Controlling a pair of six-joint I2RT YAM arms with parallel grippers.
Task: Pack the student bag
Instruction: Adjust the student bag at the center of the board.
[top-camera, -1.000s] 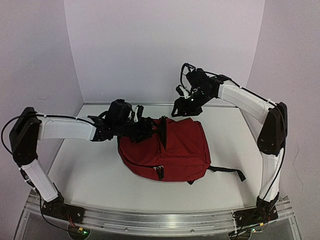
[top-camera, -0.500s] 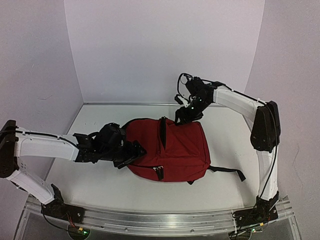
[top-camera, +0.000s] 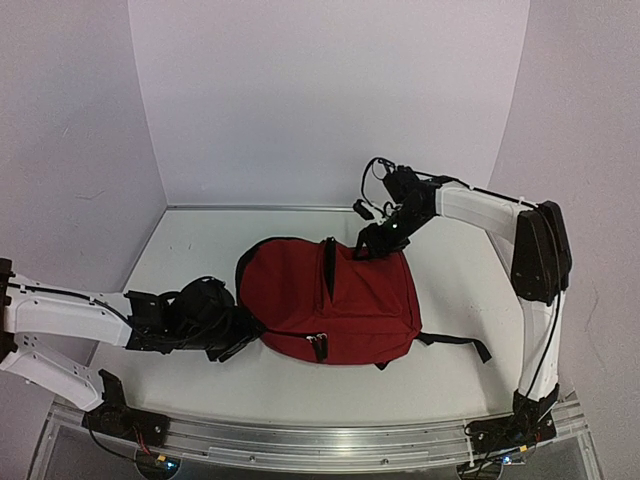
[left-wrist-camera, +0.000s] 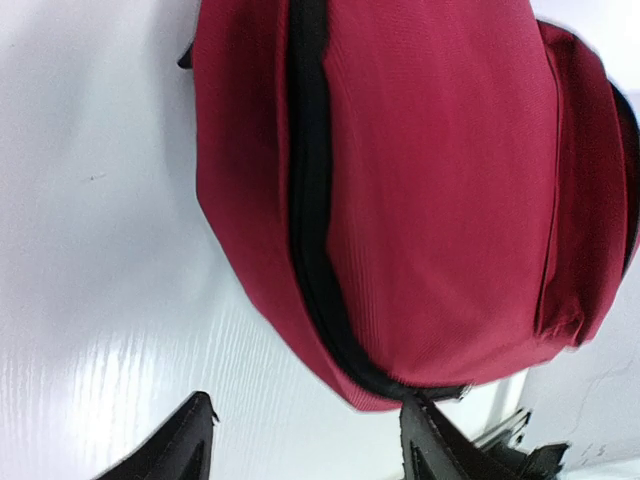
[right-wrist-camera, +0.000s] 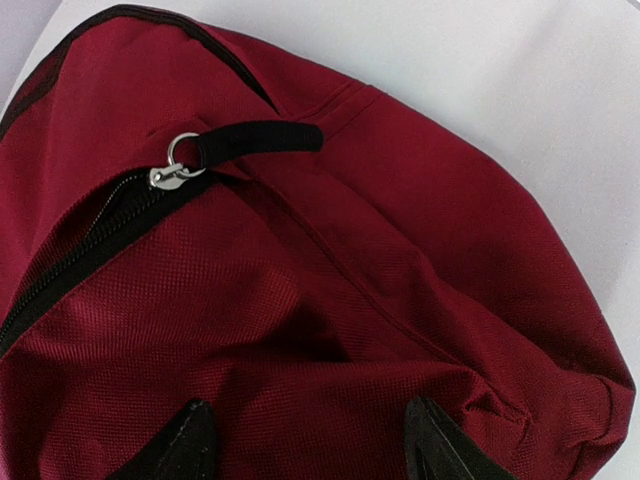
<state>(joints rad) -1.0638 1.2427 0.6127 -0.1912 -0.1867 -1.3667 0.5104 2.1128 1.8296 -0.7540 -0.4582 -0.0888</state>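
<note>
Left gripper sits low over the table, just beside the left edge of the student bag. Its two fingers are spread apart. Only white table shows between them, so it holds nothing. One finger tip is very close to the bag's rim, but I cannot tell if it touches.

Right gripper is at the far right corner of the bag. Its fingers are spread wide too, with red cloth below the gap. The cloth there is a bit wrinkled. This gripper pinches nothing. I cannot tell if the tips press on the cloth or just hang over it.

The bag is dark red and soft. It lies flat in the middle of the table, between the two arms. A black zip runs across it in a long curve. In the right wrist view, a small silver ring sits at the end of a zip, with a black pull tab lying flat on the cloth. A black strap sticks out from the bag's near right side and rests on the table.
</note>
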